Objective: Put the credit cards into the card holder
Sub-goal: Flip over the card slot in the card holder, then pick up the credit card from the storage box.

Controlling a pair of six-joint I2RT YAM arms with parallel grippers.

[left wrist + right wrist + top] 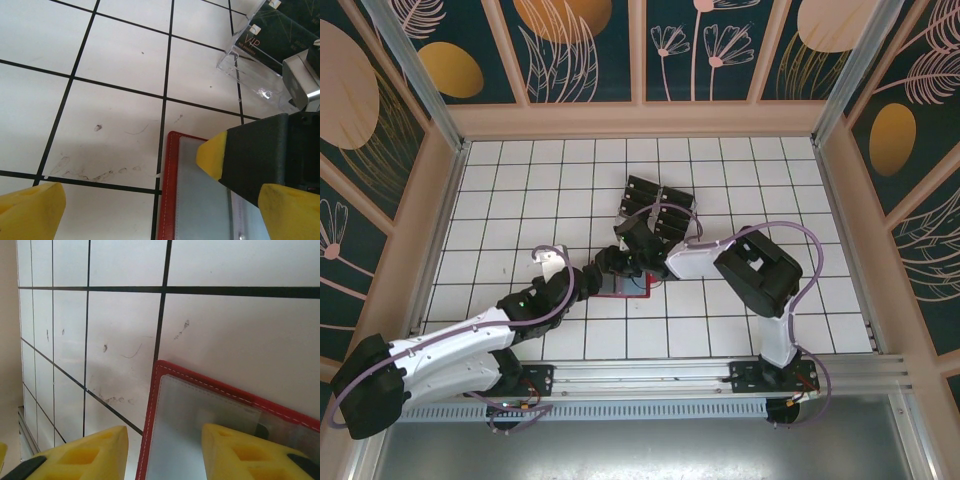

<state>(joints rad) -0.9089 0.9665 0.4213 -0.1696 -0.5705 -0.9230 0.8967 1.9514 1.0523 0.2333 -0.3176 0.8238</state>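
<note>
Tiled table (520, 180) carries a clear tiered rack (655, 208) at centre-back w/ black credit cards (645, 190) stood in its steps. Just in front lies the red card holder (628, 287), open w/ grey-lilac pockets up; can't tell whether a card's in them. L gripper (160, 215) is spread wide, low over the holder's left edge, and R gripper (162, 455) has fingers approx half apart above that same red border, one yellow tip over the pocket.
</note>
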